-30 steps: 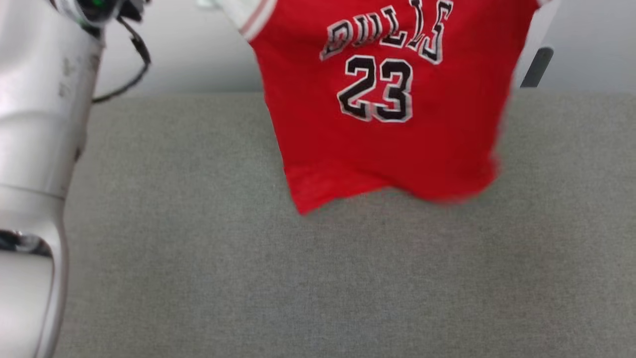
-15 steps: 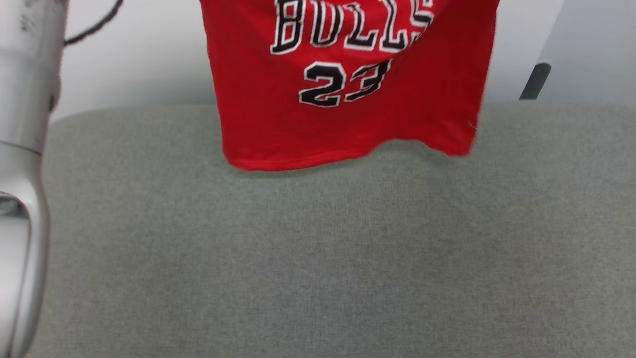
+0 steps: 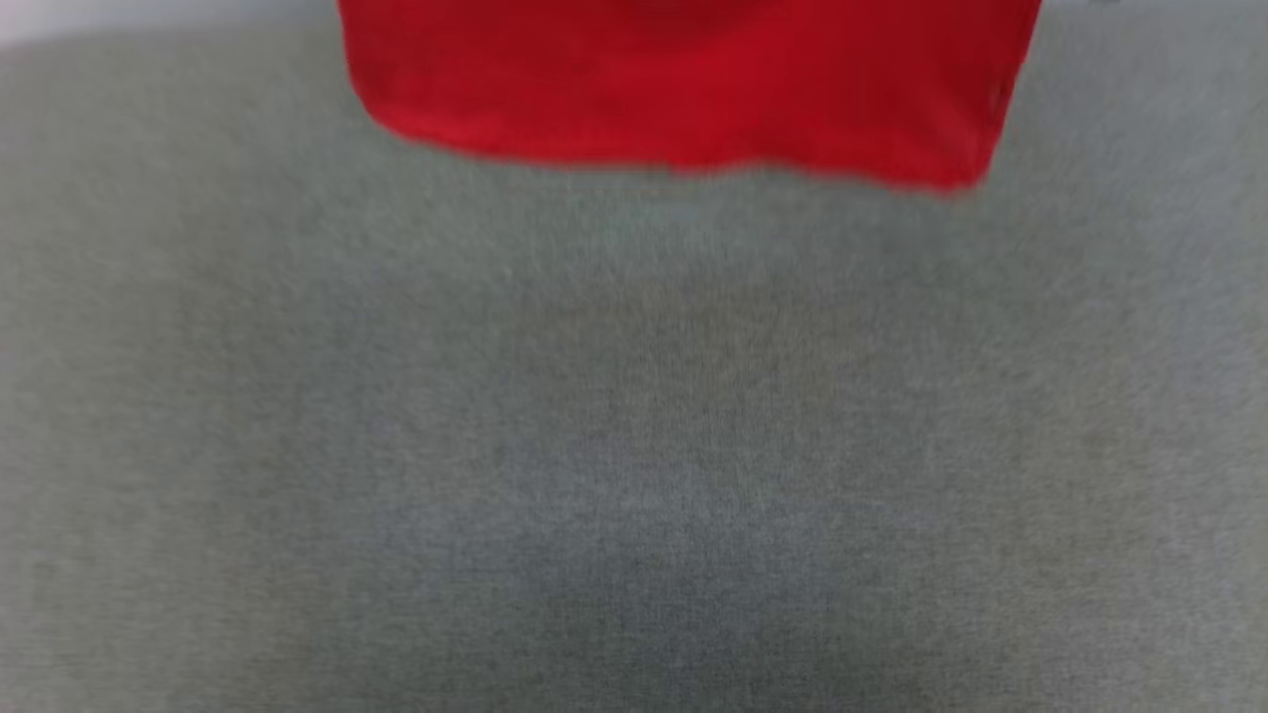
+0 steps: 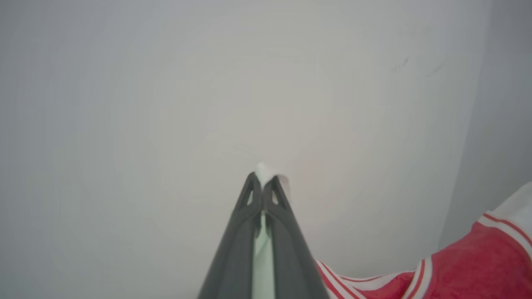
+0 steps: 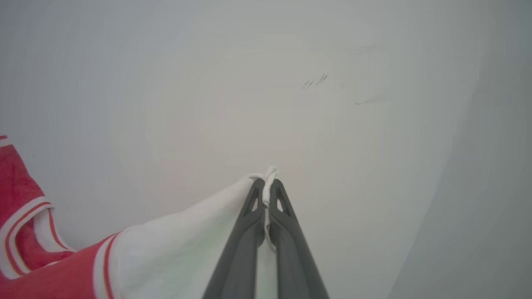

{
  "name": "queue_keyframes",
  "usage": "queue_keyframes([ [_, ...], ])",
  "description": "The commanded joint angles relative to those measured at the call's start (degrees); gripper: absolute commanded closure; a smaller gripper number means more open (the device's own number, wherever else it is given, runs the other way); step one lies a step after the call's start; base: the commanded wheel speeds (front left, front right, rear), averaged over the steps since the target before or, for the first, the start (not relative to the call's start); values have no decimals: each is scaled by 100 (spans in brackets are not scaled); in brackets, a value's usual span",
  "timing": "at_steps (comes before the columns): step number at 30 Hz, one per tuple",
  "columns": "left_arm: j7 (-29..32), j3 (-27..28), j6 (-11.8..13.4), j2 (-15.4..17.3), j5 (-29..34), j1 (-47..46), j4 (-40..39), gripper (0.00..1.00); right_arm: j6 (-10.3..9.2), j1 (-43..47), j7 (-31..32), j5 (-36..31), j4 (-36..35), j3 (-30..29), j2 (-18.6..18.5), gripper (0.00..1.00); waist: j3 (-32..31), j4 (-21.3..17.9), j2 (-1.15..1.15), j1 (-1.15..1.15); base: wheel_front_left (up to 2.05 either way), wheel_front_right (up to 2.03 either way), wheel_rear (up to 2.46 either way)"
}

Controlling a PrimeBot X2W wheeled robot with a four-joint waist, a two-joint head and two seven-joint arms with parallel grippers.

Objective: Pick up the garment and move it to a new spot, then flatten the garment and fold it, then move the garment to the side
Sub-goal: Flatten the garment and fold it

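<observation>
- The garment (image 3: pixel 684 79) hangs spread wide at the top middle of the head view, plain red cloth with its top cut off by the upper edge.
- Its hem (image 3: pixel 674 163) runs roughly level and dips lowest at the robot's right corner. The view is blurred, so whether the hem touches what lies below cannot be told.
- Below and around the hem lies a grey woven surface (image 3: pixel 634 446).
- Left gripper (image 4: pixel 262 182): fingers pressed together, with a strip of white cloth (image 4: pixel 262 249) pinched between them and a small fold poking out past the tips.
- Left wrist view, lower right: red body of the garment edged with red-and-white striped trim (image 4: pixel 424 270).
- Right gripper (image 5: pixel 266 185): fingers likewise closed, clamping the edge of a white sleeve (image 5: pixel 178 245) that stretches away to the lower left of that view and joins red, stripe-trimmed cloth.
- Behind both grippers stands a pale grey wall (image 4: pixel 166 104), with a few short dark scuff marks (image 5: pixel 316 79).
</observation>
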Motion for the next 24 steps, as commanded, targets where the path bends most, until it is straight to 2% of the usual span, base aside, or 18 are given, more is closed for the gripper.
queue_keyframes([
  [1, -199, -30, 44, -18, 136, -194, -14, 100, -4, -264, -245, -245, 106, -119, -85, 100, 1365, -149, 0, 0, 0, 0, 0],
  [3, -521, 22, 97, -97, 151, -524, -38, 100, -4, -573, -457, -567, 216, -345, -95, 100, 1736, -122, 0, 0, 0, 0, 0],
  [5, -850, 81, 126, -171, 186, -889, -75, 100, -4, -922, -525, -1041, 29, -652, -204, 100, 2106, -78, 0, 0, 0, 0, 0],
  [7, -1177, 76, 87, -270, 267, -1283, -162, 100, -4, -1077, -532, -1643, -619, -1113, -311, 100, 2493, 0, 0, 0, 0, 0, 0],
  [8, -1177, 76, 87, -270, 267, -1283, -162, 100, -4, -1077, -532, -1643, -619, -1113, -311, 100, 2493, 0, 0, 0, 0, 0, 0],
  [9, -1351, 92, 66, -297, 300, -1471, -185, 100, -3, -1005, -533, -1935, -949, -1360, -313, 100, 2677, 35, 0, 0, 0, 0, 0],
  [14, -1803, 139, -90, -441, 260, -1836, -131, 100, -4, -538, -525, -3282, -2208, -2456, -57, 100, 3429, 209, 0, 0, 0, 0, 0],
  [16, -1886, 181, -119, -468, 202, -1784, -84, 100, -5, -384, -526, -3595, -2412, -2801, 83, 100, 3669, 254, 0, 0, 0, 0, 0],
  [19, -1957, 262, -150, -477, 135, -1563, -49, 100, -5, -98, -527, -3892, -2488, -2999, 284, 100, 3905, 305, 0, 0, 0, 0, 0],
  [24, -1976, 332, -184, -391, 205, -1118, -57, 100, -5, 245, -529, -3926, -2581, -3112, 466, 100, 3817, 414, 0, 0, 0, 0, 0],
])
